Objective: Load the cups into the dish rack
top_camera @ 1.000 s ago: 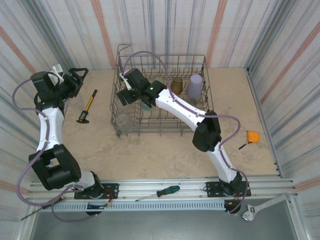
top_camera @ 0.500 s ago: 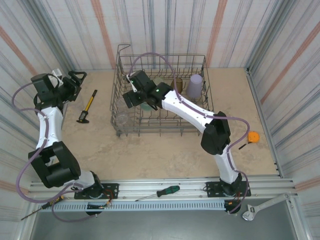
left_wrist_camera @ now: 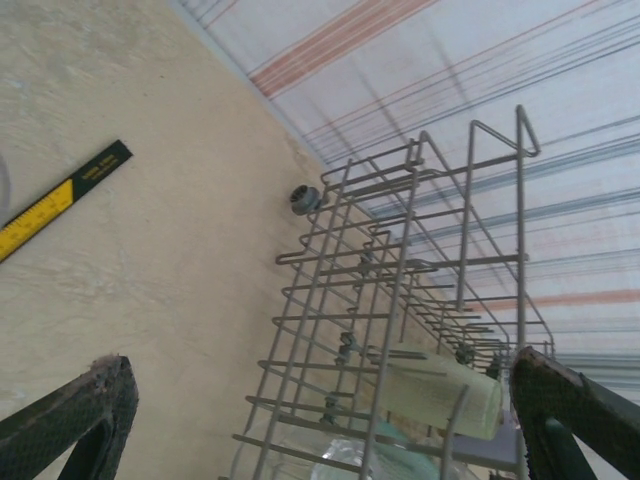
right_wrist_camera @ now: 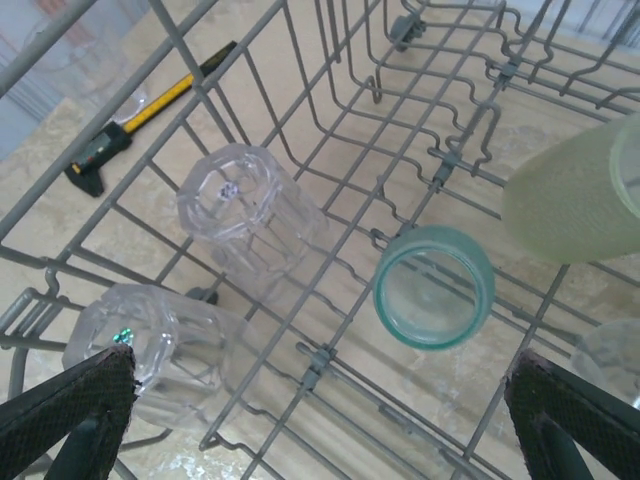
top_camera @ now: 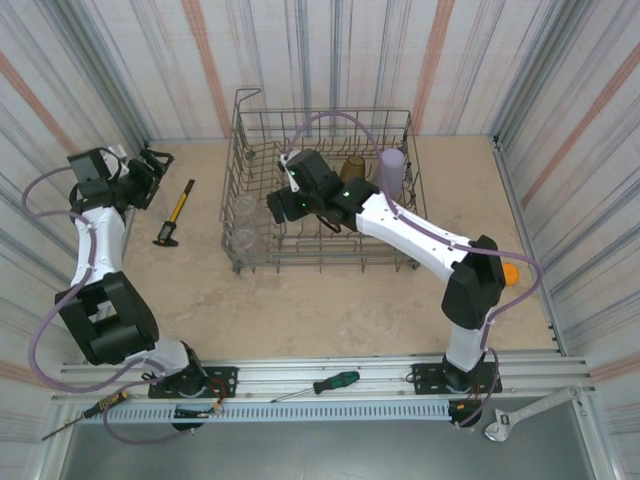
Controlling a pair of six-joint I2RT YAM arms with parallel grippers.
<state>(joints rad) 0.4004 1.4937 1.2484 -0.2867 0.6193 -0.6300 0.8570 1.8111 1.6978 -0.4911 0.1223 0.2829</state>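
The grey wire dish rack [top_camera: 300,262] stands mid-table. My right gripper [top_camera: 282,207] hovers open inside its left half, holding nothing. In the right wrist view, between and below its fingers [right_wrist_camera: 70,410], are two clear cups [right_wrist_camera: 245,215] [right_wrist_camera: 150,350], a teal cup [right_wrist_camera: 435,285] with its mouth facing up, and a pale yellow-green cup [right_wrist_camera: 570,195] standing upright. A lavender cup [top_camera: 390,170] and an amber cup [top_camera: 352,167] stand at the rack's back right. My left gripper [top_camera: 150,165] is open and empty, left of the rack, looking at the rack [left_wrist_camera: 400,300] and the yellow-green cup [left_wrist_camera: 440,388].
A yellow-and-black caliper [top_camera: 175,212] lies between the left gripper and the rack. An orange tape measure [top_camera: 508,272] sits at the right, behind the right arm's elbow. A green screwdriver [top_camera: 325,383] and a wrench [top_camera: 520,415] lie on the front rail. Corrugated walls close in three sides.
The right arm has drawn back to the right, its gripper sliding from the rack's left wall toward the middle. The left gripper came down slightly. Both stayed open.
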